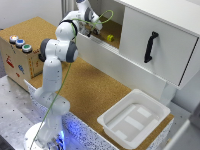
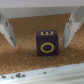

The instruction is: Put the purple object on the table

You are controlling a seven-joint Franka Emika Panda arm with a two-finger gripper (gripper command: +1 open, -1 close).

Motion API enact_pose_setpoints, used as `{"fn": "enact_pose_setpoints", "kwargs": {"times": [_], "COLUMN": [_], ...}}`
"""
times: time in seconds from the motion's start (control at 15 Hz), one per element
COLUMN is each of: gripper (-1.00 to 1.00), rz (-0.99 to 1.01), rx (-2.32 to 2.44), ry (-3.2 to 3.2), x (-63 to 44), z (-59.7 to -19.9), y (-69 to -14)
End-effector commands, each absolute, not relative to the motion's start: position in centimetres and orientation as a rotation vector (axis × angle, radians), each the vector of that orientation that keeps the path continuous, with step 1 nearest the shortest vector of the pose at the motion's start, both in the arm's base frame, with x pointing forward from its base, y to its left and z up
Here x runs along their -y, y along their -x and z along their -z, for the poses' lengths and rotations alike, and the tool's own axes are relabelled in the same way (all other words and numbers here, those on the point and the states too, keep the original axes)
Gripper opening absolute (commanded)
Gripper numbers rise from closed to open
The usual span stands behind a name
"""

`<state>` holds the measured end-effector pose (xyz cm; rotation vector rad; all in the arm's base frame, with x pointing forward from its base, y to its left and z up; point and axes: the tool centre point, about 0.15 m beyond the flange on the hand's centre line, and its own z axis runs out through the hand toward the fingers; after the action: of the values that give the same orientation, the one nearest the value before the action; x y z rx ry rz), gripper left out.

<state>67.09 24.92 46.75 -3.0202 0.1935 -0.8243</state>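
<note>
open gripper (image 2: 37, 40) straddles purple cube (image 2: 48, 42) inside cabinet (image 1: 150, 35).

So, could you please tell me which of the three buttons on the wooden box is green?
The button furthest to the exterior view's right, nearest the arm; the middle one is blue.

white cabinet (image 1: 150, 40) with black handle (image 1: 150, 46), white tray (image 1: 134, 118), button box (image 1: 19, 55)
</note>
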Motion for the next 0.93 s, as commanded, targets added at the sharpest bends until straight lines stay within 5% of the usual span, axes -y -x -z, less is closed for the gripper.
{"fn": "enact_pose_setpoints", "kwargs": {"times": [0.0, 0.4, 0.87], "gripper": [-1.0, -1.0, -1.0], "rz": [0.739, 0.78, 0.858], "rx": [-0.281, -0.313, -0.374], "ry": [3.087, 3.095, 3.096], "x": [-24.4, -23.2, -23.7], "z": [-46.3, -46.5, -49.6], "y": [-70.9, -71.3, -65.7]}}
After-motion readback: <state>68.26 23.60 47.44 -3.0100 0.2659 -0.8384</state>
